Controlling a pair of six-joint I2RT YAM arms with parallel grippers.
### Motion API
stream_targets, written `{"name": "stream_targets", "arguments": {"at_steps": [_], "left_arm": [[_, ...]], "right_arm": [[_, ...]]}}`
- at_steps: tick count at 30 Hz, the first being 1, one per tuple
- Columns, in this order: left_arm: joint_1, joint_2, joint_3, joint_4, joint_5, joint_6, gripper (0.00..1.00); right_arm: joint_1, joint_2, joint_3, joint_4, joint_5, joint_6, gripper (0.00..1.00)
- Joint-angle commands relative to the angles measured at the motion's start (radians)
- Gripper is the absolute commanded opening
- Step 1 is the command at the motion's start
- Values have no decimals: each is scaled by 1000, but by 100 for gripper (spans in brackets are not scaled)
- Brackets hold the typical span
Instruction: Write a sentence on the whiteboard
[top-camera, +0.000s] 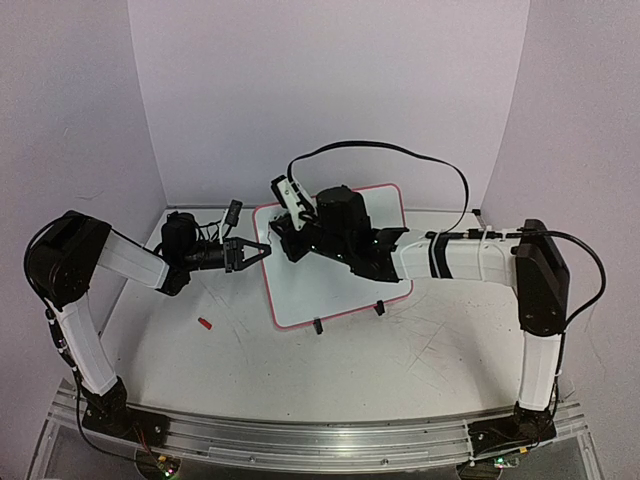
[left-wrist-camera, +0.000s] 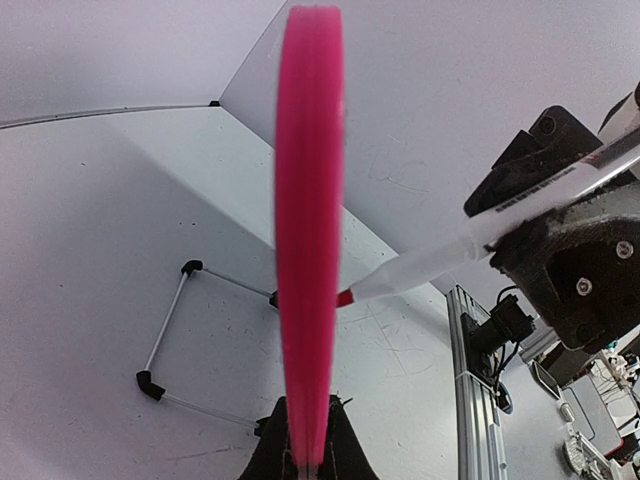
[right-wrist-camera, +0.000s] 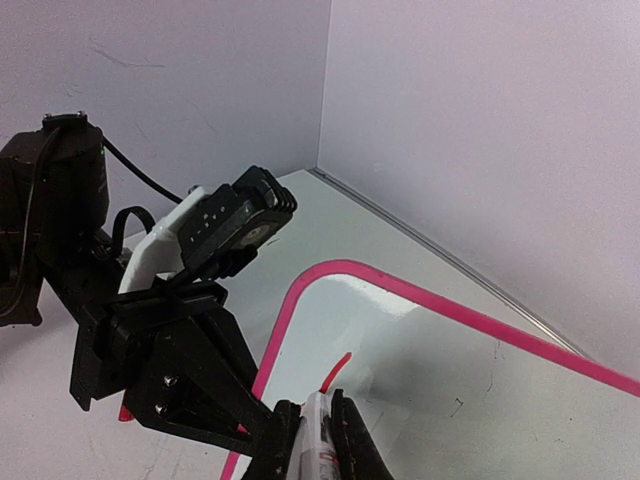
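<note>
The whiteboard (top-camera: 340, 285), white with a pink-red rim, stands tilted on two black clip feet (top-camera: 317, 325) mid-table. My left gripper (top-camera: 262, 248) is shut on its left rim; the left wrist view shows the rim (left-wrist-camera: 308, 250) edge-on between the fingers (left-wrist-camera: 345, 455). My right gripper (top-camera: 283, 232) is shut on a white marker (right-wrist-camera: 318, 450) over the board's upper left corner. The marker's red tip (left-wrist-camera: 345, 297) sits right at the board face. A thin red streak (right-wrist-camera: 337, 372) shows on the board (right-wrist-camera: 450, 380) ahead of the marker.
A small red cap (top-camera: 204, 323) lies on the table left of the board. A thin wire frame with black corner pieces (left-wrist-camera: 170, 340) sits behind the board. Walls close in on the back and both sides. A black cable (top-camera: 400, 150) loops above the right arm.
</note>
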Motion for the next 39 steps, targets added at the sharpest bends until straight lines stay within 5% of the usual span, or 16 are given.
{"name": "stream_targets", "arguments": {"at_steps": [1, 29, 39], "left_arm": [[5, -37, 25, 8, -4, 55, 0], [5, -38, 26, -5, -5, 62, 0], [5, -39, 26, -9, -7, 64, 0]], "right_arm": [[-5, 15, 51, 23, 11, 9, 0], [-11, -46, -13, 20, 162, 1, 0], [-15, -86, -63, 66, 65, 14, 0]]}}
